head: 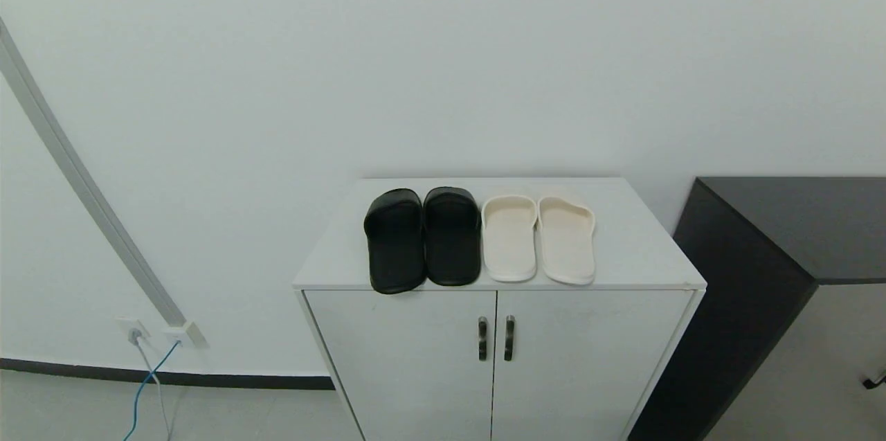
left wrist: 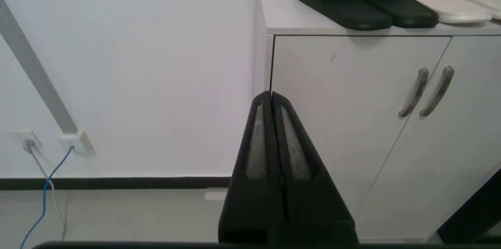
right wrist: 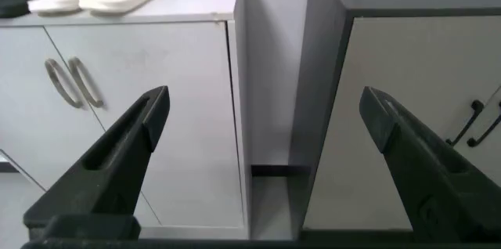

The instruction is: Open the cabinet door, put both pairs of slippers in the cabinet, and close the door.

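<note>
Left gripper (left wrist: 271,102): fingers pressed together, nothing held. Sits low, in front of the cabinet's left front corner.
Right gripper (right wrist: 264,100): fingers wide apart, empty. Sits low, facing the cabinet's right front corner and the gap beside it.
Cabinet (head: 387,358): white, two doors, both closed.
Left handle (head: 482,338): upright bar just beside the centre seam.
Right handle (head: 509,337): upright bar on the other side of the seam, near its twin but not touching.
Black pair (head: 422,237): on the cabinet top, left half, side by side, long axis front to back. The outer one reaches the front edge.
Cream pair (head: 538,237): on the top just right of the black pair, lying the same way.
Dark unit (head: 747,275): stands right of the cabinet across a narrow gap.
Step (judgement): the very start. No door is opened and no slipper has been moved.
Key relation: the handles lie inward of both grippers, toward the centre and higher. With the bars upright, the fingers have to close sideways across one.
Arm choice (judgement): I cannot tell which arm is nearer. The right is already spread, so it suits the right handle.
Risk (judgement): the handles are close together, so a wide grip may catch both.
</note>
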`<state>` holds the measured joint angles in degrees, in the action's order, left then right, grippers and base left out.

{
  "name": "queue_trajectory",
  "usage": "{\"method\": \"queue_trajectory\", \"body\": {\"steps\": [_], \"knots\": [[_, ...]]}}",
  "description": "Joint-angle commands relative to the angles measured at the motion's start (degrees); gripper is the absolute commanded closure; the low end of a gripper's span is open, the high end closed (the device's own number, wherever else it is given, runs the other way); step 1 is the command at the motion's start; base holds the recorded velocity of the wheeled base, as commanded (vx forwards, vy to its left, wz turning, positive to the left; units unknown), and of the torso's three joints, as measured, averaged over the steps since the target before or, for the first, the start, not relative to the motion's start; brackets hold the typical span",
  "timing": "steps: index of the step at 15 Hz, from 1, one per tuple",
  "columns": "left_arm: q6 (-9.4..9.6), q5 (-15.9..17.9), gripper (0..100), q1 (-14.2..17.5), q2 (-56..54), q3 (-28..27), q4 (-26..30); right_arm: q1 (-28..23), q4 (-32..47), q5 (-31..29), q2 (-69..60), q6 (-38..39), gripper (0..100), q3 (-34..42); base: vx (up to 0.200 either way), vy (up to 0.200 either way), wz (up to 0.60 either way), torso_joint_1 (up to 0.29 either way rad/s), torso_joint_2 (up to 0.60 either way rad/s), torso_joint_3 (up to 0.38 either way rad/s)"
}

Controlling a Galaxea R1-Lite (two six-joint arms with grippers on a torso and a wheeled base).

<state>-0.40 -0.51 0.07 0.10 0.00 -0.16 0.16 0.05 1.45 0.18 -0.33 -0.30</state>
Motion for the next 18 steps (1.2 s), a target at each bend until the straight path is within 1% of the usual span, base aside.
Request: {"method": "queue_trajectory", "body": {"steps": [1, 2, 3, 4, 5, 7, 9, 10, 11, 12, 14, 16, 18], "knots": [[-0.04, 0.0, 100, 0.0, 0.0, 0.0, 0.0, 0.1, -0.1, 0.1, 4.3, 1.1, 0, -5.1, 0.000, 0.000, 0.00, 0.000, 0.00, 0.000], [-0.04, 0.0, 100, 0.0, 0.0, 0.0, 0.0, 0.5, 0.4, 0.6, 7.9, 1.5, 0, -8.0, 0.000, 0.000, 0.00, 0.000, 0.00, 0.000], [-0.04, 0.0, 100, 0.0, 0.0, 0.0, 0.0, 0.5, 0.0, 1.7, 10.8, 0.9, 0, -8.2, 0.000, 0.000, 0.00, 0.000, 0.00, 0.000], [-0.04, 0.0, 100, 0.0, 0.0, 0.0, 0.0, 0.5, -1.2, 4.4, 17.0, 0.4, 0, -9.0, 0.000, 0.000, 0.00, 0.000, 0.00, 0.000], [-0.04, 0.0, 100, 0.0, 0.0, 0.0, 0.0, 0.7, -3.0, 5.5, 22.1, 0.5, 0, -9.2, 0.000, 0.000, 0.00, 0.000, 0.00, 0.000], [0.05, 0.0, 100, 0.0, 0.0, 0.0, 0.0, 2.0, -9.1, 7.8, 32.2, 0.4, 0, -10.2, 0.000, 0.000, 0.00, 0.000, 0.00, 0.000], [0.05, 0.0, 100, 0.0, 0.0, 0.0, 0.0, 5.2, -15.1, 7.8, 43.1, 2.5, 0, -12.4, 0.000, 0.000, 0.00, 0.000, 0.00, 0.000], [0.05, 0.0, 100, 0.0, 0.0, 0.0, 0.0, 6.2, -16.4, 7.7, 45.2, 3.3, 0, -13.1, 0.000, 0.000, 0.00, 0.000, 0.00, 0.000], [0.05, 0.0, 100, 0.0, 0.0, 0.0, 0.0, 9.6, -19.9, 7.0, 51.7, 4.5, 0, -14.5, 0.000, 0.000, 0.00, 0.000, 0.00, 0.000], [0.05, 0.0, 100, 0.0, 0.0, 0.0, 0.0, 10.9, -21.2, 6.3, 55.0, 4.7, 0, -15.5, 0.000, 0.000, 0.00, 0.000, 0.00, 0.000], [0.05, 0.1, 100, 0.0, 0.0, 0.0, 0.0, 15.9, -23.6, 3.0, 61.3, 5.5, 0, -18.3, 0.000, 0.000, 0.00, 0.000, 0.00, 0.000], [0.05, 0.1, 100, 0.0, 0.0, 0.0, 0.0, 24.1, -24.3, -3.6, 66.9, 9.3, 0, -22.6, 0.000, 0.000, 0.00, 0.000, 0.00, 0.000], [0.05, 0.1, 100, 0.0, 0.0, 0.0, 0.0, 31.2, -25.0, -10.0, 73.3, 12.5, 0, -27.5, 0.000, 0.000, 0.00, 0.000, 0.00, 0.000]]}}
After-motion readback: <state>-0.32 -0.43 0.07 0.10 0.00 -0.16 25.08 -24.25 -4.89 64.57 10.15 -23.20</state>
